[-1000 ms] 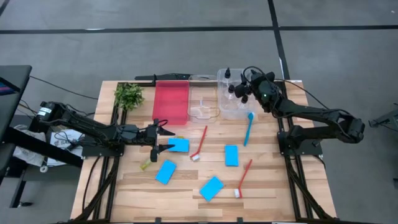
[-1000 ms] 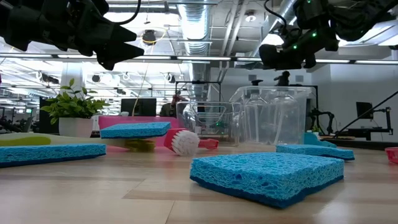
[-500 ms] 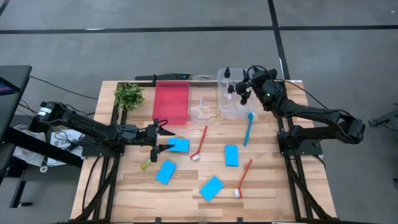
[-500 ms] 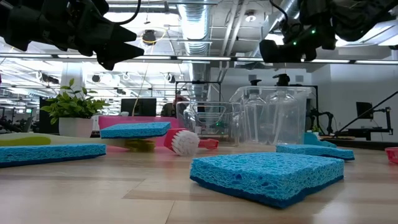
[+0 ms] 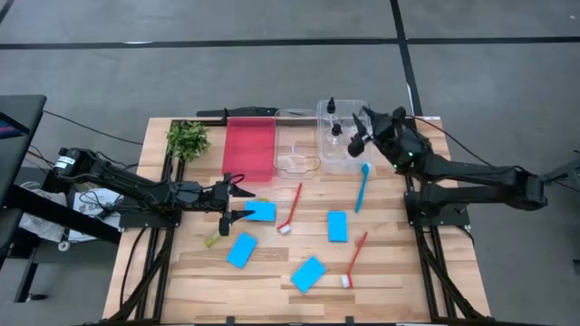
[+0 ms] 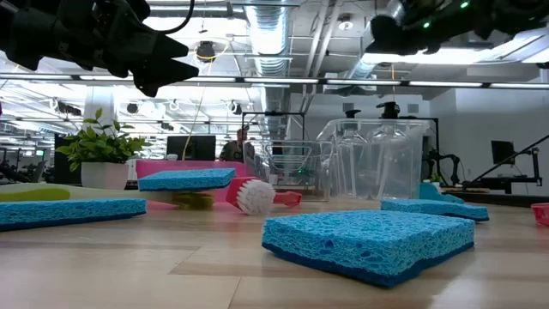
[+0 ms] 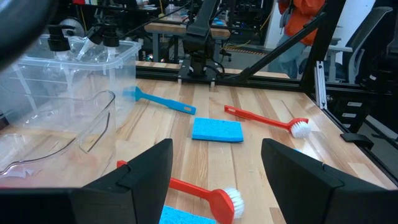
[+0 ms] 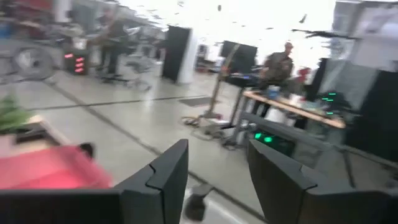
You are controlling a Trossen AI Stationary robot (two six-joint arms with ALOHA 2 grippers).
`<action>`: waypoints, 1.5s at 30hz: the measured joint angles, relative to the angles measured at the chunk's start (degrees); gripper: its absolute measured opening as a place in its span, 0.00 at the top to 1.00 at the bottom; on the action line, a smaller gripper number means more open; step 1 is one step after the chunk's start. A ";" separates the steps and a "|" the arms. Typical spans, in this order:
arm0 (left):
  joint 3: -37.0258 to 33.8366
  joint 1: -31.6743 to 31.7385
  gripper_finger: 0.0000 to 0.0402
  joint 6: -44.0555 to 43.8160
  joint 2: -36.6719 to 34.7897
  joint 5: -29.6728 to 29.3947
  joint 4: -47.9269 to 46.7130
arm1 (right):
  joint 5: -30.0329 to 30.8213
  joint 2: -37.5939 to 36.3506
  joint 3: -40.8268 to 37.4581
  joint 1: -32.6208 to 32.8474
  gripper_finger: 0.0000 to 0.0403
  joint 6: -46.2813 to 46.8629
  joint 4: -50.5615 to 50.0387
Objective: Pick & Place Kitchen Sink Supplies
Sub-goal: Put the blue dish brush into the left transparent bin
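Nearest the front edge of the pale wooden slatted desk, a flat blue rectangular sponge and a slim red long-handled brush with a white head are seen lying apart from each other. Farther in, a second blue sponge and a third blue sponge are found, with a yellow-green brush partly hidden under the left arm.

In the middle band, the left pincer is held low with its fingers spread wide and nothing between them; a fourth blue sponge lies just beside its tips, and a second red brush is laid next to that sponge. A blue long-handled brush is set slanted near the far containers.

At the far edge, a red plastic tray, a small clear tray and a clear plastic bin stand in a row, with a leafy green sprig at the corner. Small clear bottles with black caps are seen inside the bin. The right pincer is raised over the bin's far side, its fingers parted and empty in the wrist view.

Risk is judged greatest at the left pincer: the red brush beside the sponge could be nudged or caught together with it. The clear bin's rim could be clipped by the right arm if it is lowered carelessly.
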 joint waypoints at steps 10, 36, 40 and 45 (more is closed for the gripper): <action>0.00 -0.01 0.38 -1.51 0.00 0.04 0.02 | -0.19 -11.50 -7.33 16.95 0.64 4.56 -7.64; 0.00 0.02 0.38 -4.06 0.00 -0.01 1.34 | -2.98 -5.06 -13.01 41.64 0.69 24.26 -24.92; 0.00 0.02 0.38 -3.97 0.00 -0.01 1.32 | -2.96 -4.06 -13.01 40.42 0.70 24.26 -24.94; 0.00 0.02 0.38 -3.89 0.02 -0.03 0.67 | -2.96 -3.19 -12.99 39.82 0.70 24.26 -24.94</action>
